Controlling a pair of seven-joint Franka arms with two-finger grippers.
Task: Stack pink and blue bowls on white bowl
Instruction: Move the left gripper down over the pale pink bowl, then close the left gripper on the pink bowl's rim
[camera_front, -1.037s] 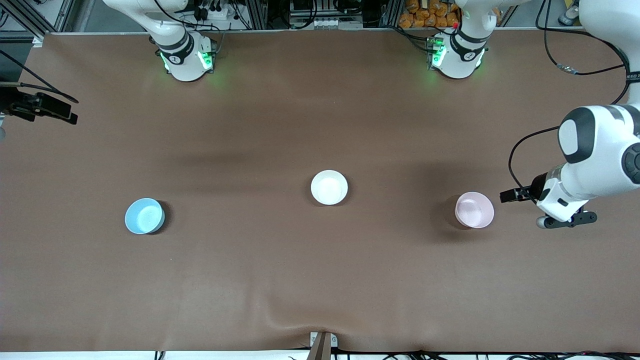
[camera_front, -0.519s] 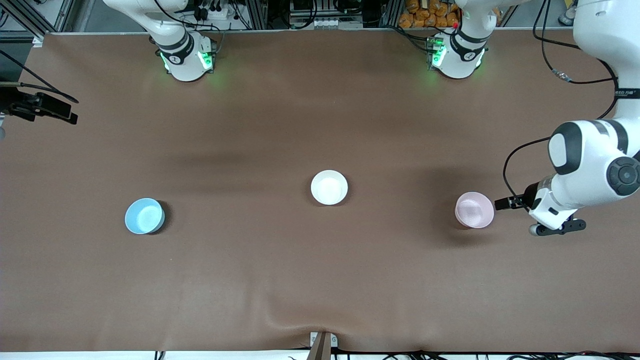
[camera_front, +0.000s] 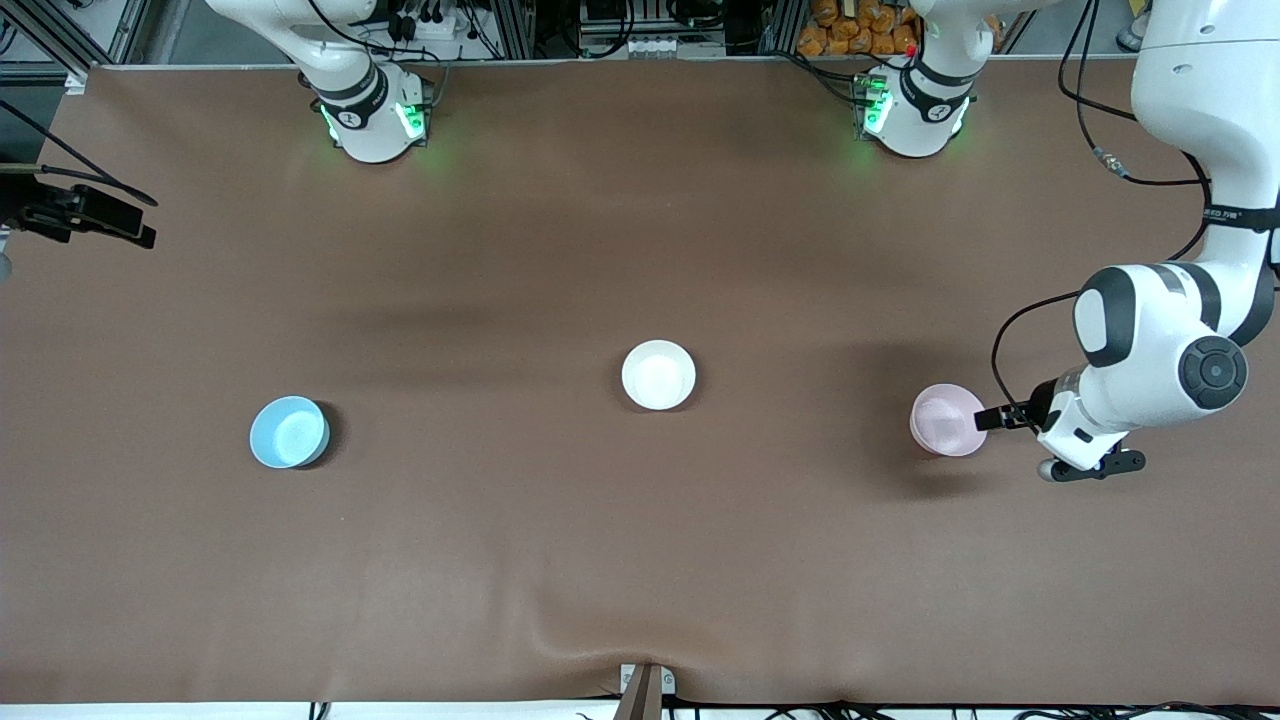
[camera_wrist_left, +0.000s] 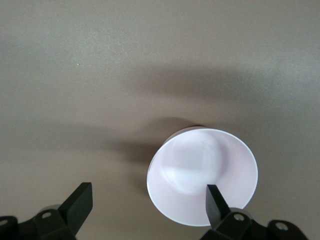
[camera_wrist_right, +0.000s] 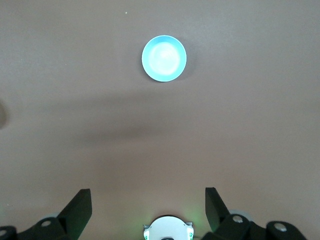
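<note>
The pale pink bowl (camera_front: 946, 420) sits toward the left arm's end of the table. My left gripper (camera_front: 1018, 424) hangs open just above it, beside its edge. In the left wrist view the pink bowl (camera_wrist_left: 202, 175) lies under one fingertip (camera_wrist_left: 214, 201), while the gripper (camera_wrist_left: 147, 202) is centred over bare table. The white bowl (camera_front: 658, 375) sits mid-table. The light blue bowl (camera_front: 289, 432) sits toward the right arm's end. My right gripper (camera_wrist_right: 147, 197) is open and empty, high over its own base, with the blue bowl (camera_wrist_right: 164, 58) far below; it is at the left edge of the front view.
The brown table mat (camera_front: 640, 560) has a wrinkle at its near edge. My black right gripper juts in at the right arm's end. The two arm bases (camera_front: 372, 115) stand along the edge farthest from the front camera.
My left arm has moved toward the pink bowl, bringing one finger from beside the bowl to over its rim. The bowls and the right arm have not moved.
</note>
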